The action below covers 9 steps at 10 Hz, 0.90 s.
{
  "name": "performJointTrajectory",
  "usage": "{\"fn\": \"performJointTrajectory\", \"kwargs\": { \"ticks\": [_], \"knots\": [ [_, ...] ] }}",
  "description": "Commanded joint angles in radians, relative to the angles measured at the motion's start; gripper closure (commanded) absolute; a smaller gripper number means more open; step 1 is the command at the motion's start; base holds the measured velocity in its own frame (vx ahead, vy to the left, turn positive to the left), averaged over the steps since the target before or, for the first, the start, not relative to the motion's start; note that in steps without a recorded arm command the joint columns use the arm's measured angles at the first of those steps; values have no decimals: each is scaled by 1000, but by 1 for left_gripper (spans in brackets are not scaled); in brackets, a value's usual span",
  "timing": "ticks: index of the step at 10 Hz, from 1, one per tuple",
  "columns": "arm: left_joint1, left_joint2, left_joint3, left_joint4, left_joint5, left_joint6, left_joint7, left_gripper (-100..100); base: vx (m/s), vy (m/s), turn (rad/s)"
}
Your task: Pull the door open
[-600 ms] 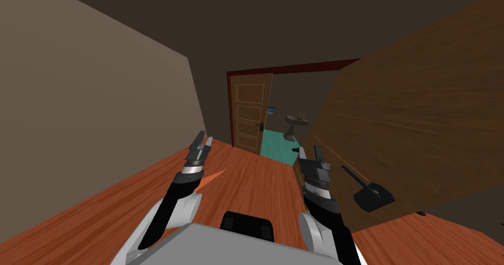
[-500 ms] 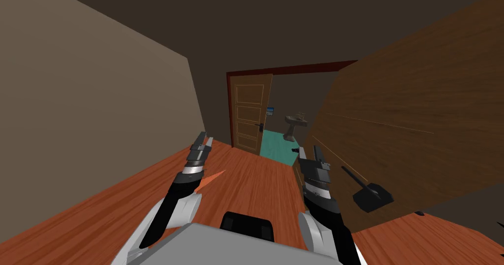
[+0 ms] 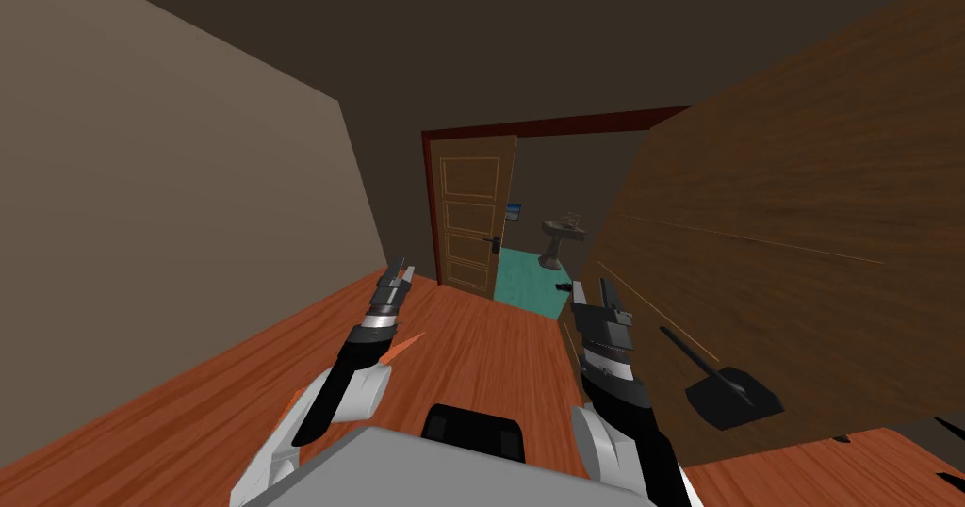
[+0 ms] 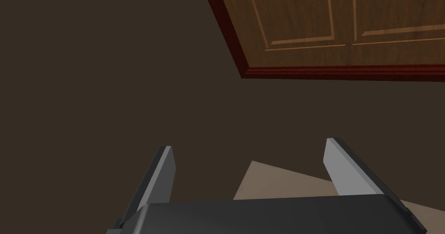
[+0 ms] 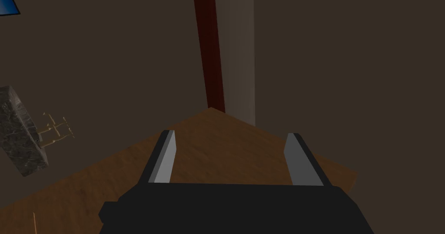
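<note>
Both the left jaws and the right jaws stand wide apart, holding nothing. Just right of the right jaws is the brown door (image 3: 801, 209), probably heavy and stiff; its dark lever handle (image 3: 730, 396) is where to grip.

On the right I see the door (image 3: 801, 247) in dark grained wood, its handle (image 3: 730, 396) matt black. The floor (image 3: 471, 341) is reddish wood, and the wall (image 3: 141, 200) at left is plain matt.

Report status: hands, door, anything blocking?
Open, empty: left hand, right hand. On my right, dark wooden door partly open; right hand by its edge, off the black handle. Ahead, lighter panelled door closed.
</note>
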Motion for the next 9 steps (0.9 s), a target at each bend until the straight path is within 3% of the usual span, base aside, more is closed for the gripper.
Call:
{"fn": "performJointTrajectory", "kwargs": {
  "ticks": [1,9],
  "knots": [
    [-15,9,-2,32,3,3,5,-100,137,-27,-52],
    [-98,57,1,196,29,21,33,-100,110,-33,-56]
  ]
}}
